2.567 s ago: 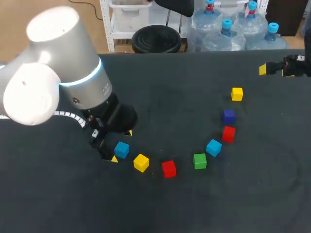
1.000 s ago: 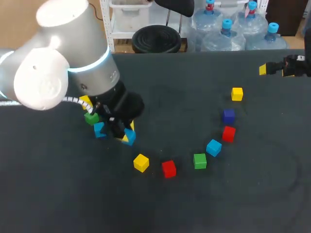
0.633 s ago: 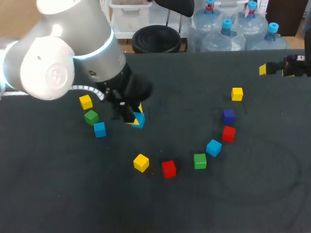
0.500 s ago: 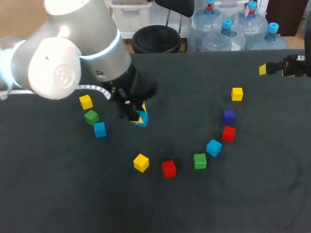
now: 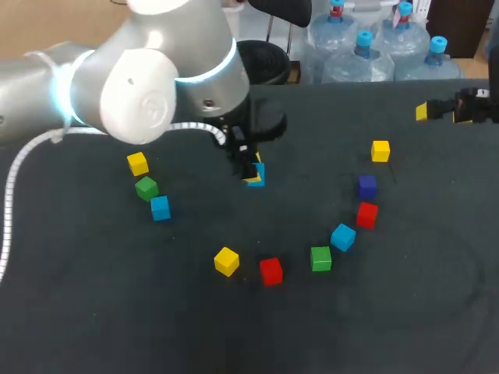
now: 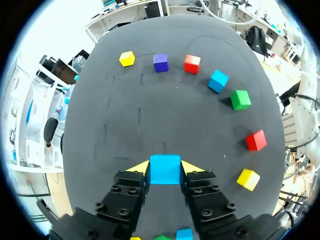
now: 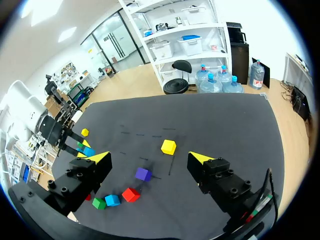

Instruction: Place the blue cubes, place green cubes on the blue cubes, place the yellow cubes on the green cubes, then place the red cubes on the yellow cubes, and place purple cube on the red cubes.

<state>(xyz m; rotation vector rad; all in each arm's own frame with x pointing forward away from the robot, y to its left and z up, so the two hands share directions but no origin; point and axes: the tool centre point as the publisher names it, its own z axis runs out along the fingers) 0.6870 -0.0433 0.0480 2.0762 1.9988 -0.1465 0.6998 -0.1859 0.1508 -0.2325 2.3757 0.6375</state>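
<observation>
One small blue cube (image 6: 165, 169) is pinched from both sides between the yellow-tipped fingers of the left gripper (image 5: 251, 173), over the middle of the dark table (image 5: 234, 335). Well apart on the left side, a yellow cube (image 5: 138, 164), a green cube (image 5: 146, 188) and a second blue cube (image 5: 161, 207) lie close together. An arc of seven cubes (image 5: 342, 237) curves toward the right side. The right gripper (image 7: 148, 157) hangs wide open, holding nothing, near the far right edge.
</observation>
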